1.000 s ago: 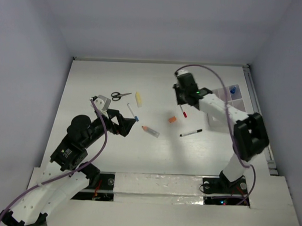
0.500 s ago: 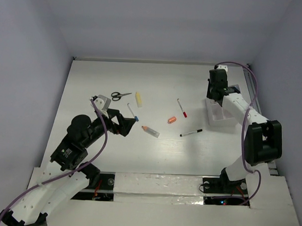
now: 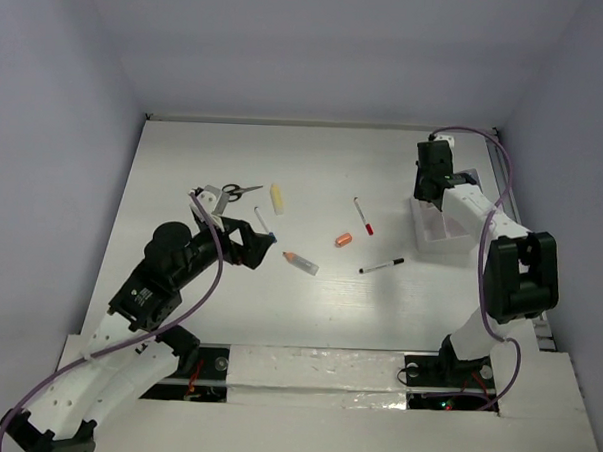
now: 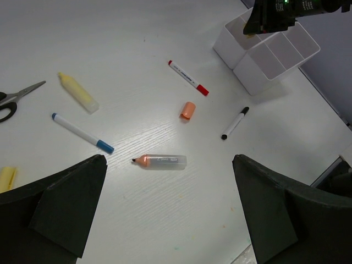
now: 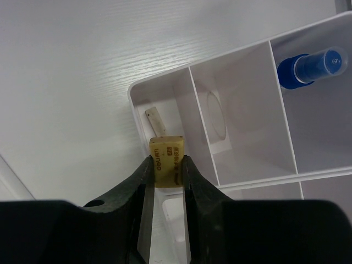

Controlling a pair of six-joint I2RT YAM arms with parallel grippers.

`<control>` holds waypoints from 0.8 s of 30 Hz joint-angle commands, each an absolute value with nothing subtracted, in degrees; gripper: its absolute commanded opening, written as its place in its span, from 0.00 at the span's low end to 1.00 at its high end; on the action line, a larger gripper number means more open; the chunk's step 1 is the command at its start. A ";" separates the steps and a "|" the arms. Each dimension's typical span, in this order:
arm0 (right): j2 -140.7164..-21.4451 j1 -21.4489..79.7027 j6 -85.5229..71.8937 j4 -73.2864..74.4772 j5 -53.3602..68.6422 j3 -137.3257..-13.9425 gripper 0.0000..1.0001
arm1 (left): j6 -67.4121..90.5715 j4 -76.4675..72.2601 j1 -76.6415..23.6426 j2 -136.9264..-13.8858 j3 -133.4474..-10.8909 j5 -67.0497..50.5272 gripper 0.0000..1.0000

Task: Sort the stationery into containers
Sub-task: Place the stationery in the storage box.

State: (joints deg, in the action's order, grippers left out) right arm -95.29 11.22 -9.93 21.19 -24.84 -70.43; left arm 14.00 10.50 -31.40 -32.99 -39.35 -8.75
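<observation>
My right gripper [image 5: 166,165] is shut on a small yellow eraser block [image 5: 166,157] and holds it just above a corner compartment of the white organizer box [image 5: 258,180], at the table's right [image 3: 436,230]. My left gripper [image 4: 168,181] hangs open over the table with nothing between its fingers. Just beyond it lies the orange-tipped crayon [image 4: 160,161]. Around it lie a blue-tipped pen [image 4: 82,132], a cream stick [image 4: 78,93], black-handled scissors [image 4: 14,99], an orange cap [image 4: 187,110], a red-capped pen [image 4: 188,78] and a black marker [image 4: 235,122].
A blue-capped item [image 5: 311,66] stands in one far compartment, and a clear ring [image 5: 215,116] lies in the one beside the eraser. A thin white piece [image 5: 157,121] lies below the eraser. Grey walls close the table on three sides.
My right gripper has carried the eraser from near the red-capped pen across to the organizer and now holds still there. My left arm has shifted slightly towards the pens.
</observation>
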 commanded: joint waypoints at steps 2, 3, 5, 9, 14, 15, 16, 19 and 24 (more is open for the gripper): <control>-95.80 10.90 -10.55 20.57 -25.67 -72.25 0.19 | 13.89 6.95 -31.11 -34.97 -40.78 -8.87 0.99; -96.06 10.90 -10.46 20.74 -25.75 -72.33 0.20 | 13.97 6.77 -31.11 -35.50 -40.87 -8.96 0.99; -96.59 10.90 -10.46 20.83 -26.89 -72.33 0.21 | 14.15 6.33 -31.11 -36.21 -40.96 -9.05 0.99; -96.24 10.90 -10.28 20.92 -26.98 -72.68 0.39 | 14.24 6.07 -31.11 -38.32 -41.31 -9.05 0.99; -95.19 10.90 -10.11 21.97 -25.50 -75.06 0.61 | 13.10 5.80 -31.11 -40.42 -43.24 -7.30 0.99; -94.75 10.90 -10.11 22.06 -24.97 -75.32 0.62 | 13.10 5.80 -31.11 -40.78 -43.42 -6.69 0.99; -93.79 10.90 -10.11 22.06 -24.26 -75.84 0.62 | 13.10 5.71 -31.11 -41.04 -43.68 -6.42 0.99; -90.63 10.90 -9.76 19.96 -18.65 -74.98 0.62 | 13.36 5.27 -31.11 -42.27 -43.77 -5.63 0.99; -87.98 13.01 -10.19 18.20 -14.33 -74.09 0.62 | 14.24 4.92 -30.59 -45.70 -45.09 -4.48 0.99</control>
State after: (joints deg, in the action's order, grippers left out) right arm -91.15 11.70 -10.11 21.58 -17.78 -73.01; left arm 13.98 8.03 -31.07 -44.29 -42.19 -5.80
